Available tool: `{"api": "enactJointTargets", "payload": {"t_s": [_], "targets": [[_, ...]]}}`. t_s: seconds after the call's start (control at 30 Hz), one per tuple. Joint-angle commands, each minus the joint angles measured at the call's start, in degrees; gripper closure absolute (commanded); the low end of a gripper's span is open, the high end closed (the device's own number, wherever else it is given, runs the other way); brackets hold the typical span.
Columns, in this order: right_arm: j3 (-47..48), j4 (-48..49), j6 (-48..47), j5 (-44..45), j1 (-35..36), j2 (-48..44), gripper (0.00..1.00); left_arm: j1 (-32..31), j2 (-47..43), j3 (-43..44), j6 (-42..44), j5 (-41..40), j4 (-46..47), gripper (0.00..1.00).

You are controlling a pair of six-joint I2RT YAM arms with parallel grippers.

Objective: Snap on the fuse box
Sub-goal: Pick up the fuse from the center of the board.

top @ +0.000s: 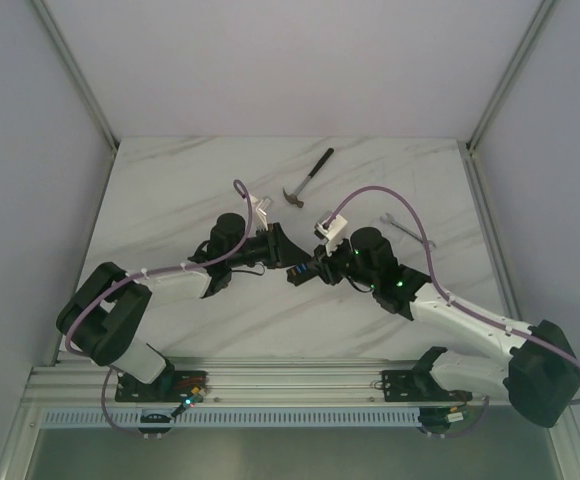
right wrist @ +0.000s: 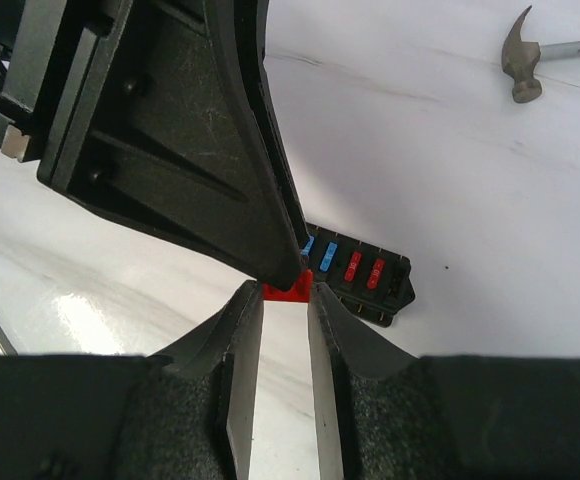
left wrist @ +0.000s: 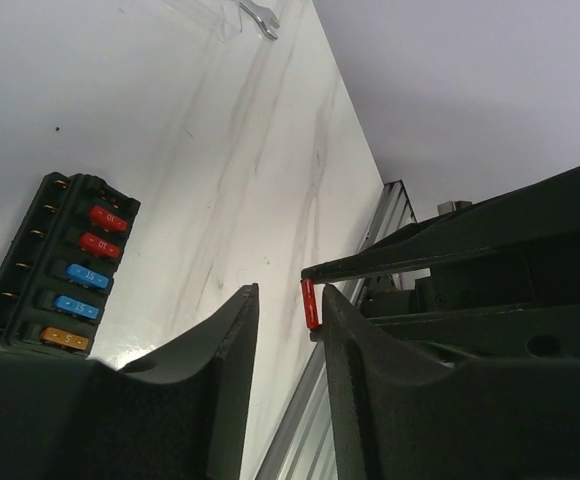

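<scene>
Currently fuse box (left wrist: 60, 265) lies flat, left of the left-wrist view: likely light, rigid, we'd pinch its long sides; right gripper (right wrist: 288, 300) clamps a red fuse (right wrist: 288, 290), left gripper (left wrist: 290, 295) gapes beside it.

The fuse box (left wrist: 55, 268) is matt black plastic, the table (top: 170, 190) glossy and marble-veined, the hammer (right wrist: 523, 70) head dull metal
</scene>
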Motion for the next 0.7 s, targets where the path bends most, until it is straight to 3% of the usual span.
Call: {"api": "enactJointTargets", "payload": {"t_s": [0.0, 0.23, 0.5, 0.67], "targets": [[-0.69, 2.85, -0.86, 1.37, 0.33, 0.05, 0.87, -0.37, 0.52, 1.49, -0.54, 1.68, -0.91, 0.61], [-0.51, 2.85, -1.20, 1.05, 0.41, 1.39, 0.87, -0.85, 1.00, 1.97, -0.77, 2.15, -0.69, 0.74], [-0.53, 2.85, -1.23, 2.84, 0.42, 1.29, 0.83, -1.00, 0.51, 2.12, -1.08, 2.60, -0.85, 0.97], [0.07, 2.08, 0.44, 5.32, 0.42, -0.82, 0.62, -0.97, -1.84, 0.67, -0.90, -0.72, 0.41, 1.00]]}}
